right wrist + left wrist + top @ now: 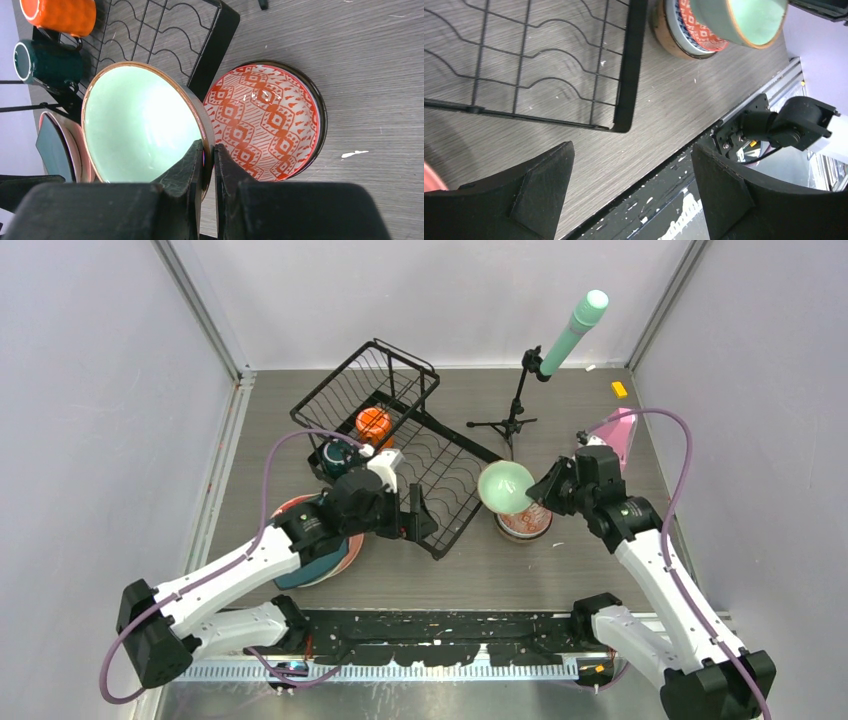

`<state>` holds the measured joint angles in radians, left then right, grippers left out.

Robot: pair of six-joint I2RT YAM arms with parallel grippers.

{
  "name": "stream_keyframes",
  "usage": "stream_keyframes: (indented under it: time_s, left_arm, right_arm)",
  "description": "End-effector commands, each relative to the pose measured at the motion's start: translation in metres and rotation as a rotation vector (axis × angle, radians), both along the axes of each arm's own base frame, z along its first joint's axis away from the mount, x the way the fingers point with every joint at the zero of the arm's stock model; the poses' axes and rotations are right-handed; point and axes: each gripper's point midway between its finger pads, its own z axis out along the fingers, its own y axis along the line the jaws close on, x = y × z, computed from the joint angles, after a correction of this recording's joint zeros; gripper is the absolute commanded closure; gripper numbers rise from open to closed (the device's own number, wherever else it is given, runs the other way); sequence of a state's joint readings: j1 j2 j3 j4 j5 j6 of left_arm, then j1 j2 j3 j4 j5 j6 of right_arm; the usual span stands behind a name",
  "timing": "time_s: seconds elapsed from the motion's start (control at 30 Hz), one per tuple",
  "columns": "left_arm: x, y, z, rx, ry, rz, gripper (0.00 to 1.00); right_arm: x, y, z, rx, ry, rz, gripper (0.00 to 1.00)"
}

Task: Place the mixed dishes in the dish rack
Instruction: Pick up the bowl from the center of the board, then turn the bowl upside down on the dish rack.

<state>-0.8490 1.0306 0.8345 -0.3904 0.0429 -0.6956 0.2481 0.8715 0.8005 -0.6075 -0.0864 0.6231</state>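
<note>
Bowl, mint, clamped in right end effector, over patterned bowls beside dish rack; left end effector apart

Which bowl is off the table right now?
The mint bowl, pinched at its rim by the right gripper; the red-patterned bowl sits stacked on the table.

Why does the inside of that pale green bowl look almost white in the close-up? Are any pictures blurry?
Right wrist view: glare washes the middle of the mint bowl white; the right pincer clamped on its rim looks dark and soft, close to the lens. Left wrist view: the open left pincer is equally dark, the dish rack sharp. Top view: even light, faint shadows, no blur.
</note>
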Motion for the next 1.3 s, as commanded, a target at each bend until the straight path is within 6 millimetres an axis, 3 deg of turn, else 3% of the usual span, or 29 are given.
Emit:
stream_keyframes:
  time_s: [0.0,0.23,0.43,0.8,1.1,1.27]
  left_arm:
    - [0.005,-0.021,0.031,-0.064,-0.074,-0.039,0.10]
    - [0.026,-0.026,0.046,-0.058,-0.104,0.039,0.12]
    - [0.035,-0.039,0.039,-0.018,-0.021,0.060,0.14]
    - [0.044,-0.049,0.008,0.102,0.058,0.062,0.29]
    - [0.048,-0.057,0.011,0.086,0.050,0.046,0.45]
    - [0.043,-0.051,0.005,0.088,0.059,0.048,0.61]
  right_arm:
    - [0.016,0.026,0.053,0.066,-0.170,0.099,1.00]
    - [0.012,0.055,0.052,0.013,-0.178,0.193,1.00]
    - [0.010,0.078,0.051,-0.029,-0.168,0.254,1.00]
    - [0.009,0.093,0.056,-0.085,-0.193,0.283,1.00]
    - [0.008,0.106,0.056,-0.111,-0.186,0.332,1.00]
    - [0.005,0.113,0.058,-0.105,-0.193,0.356,1.00]
